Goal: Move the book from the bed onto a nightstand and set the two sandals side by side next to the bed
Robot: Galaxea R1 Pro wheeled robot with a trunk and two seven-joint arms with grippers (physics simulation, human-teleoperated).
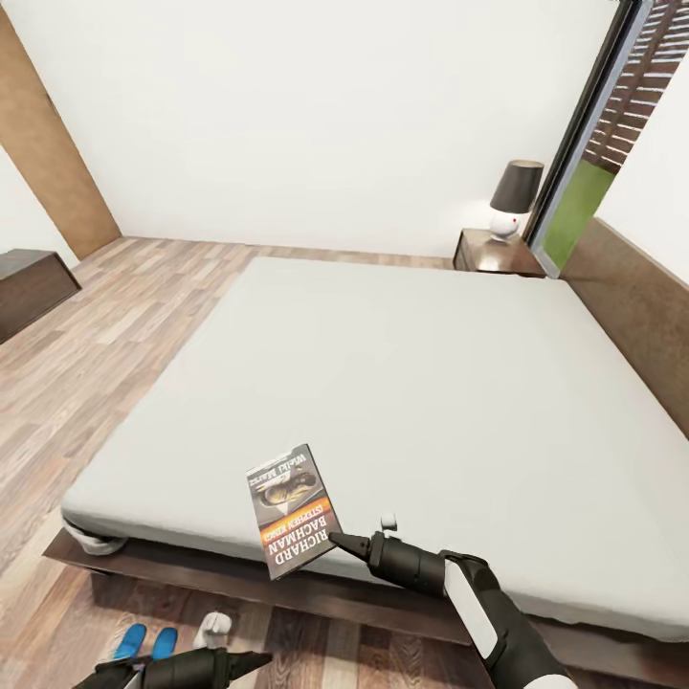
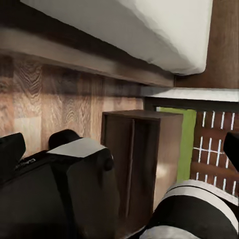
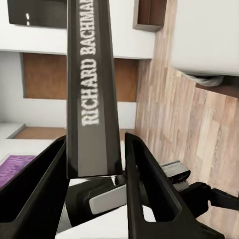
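Observation:
The book [image 1: 292, 510], dark with an orange band and "RICHARD BACHMAN" lettering, hangs tilted just above the near edge of the bed [image 1: 421, 383]. My right gripper [image 1: 337, 543] is shut on its lower corner. In the right wrist view the book's spine [image 3: 93, 94] stands between the two fingers [image 3: 149, 189]. The two blue sandals [image 1: 145, 641] lie together on the floor by the bed's near side, close to my left gripper [image 1: 254, 660], which is open and holds nothing. A nightstand [image 1: 493, 254] stands at the bed's far corner by the headboard.
A lamp [image 1: 514, 199] with a dark shade sits on the far nightstand, beside a tall window. A low dark bench [image 1: 33, 287] lines the left wall. In the left wrist view a dark brown cabinet [image 2: 137, 164] stands on the wood floor near the bed frame [image 2: 84, 62].

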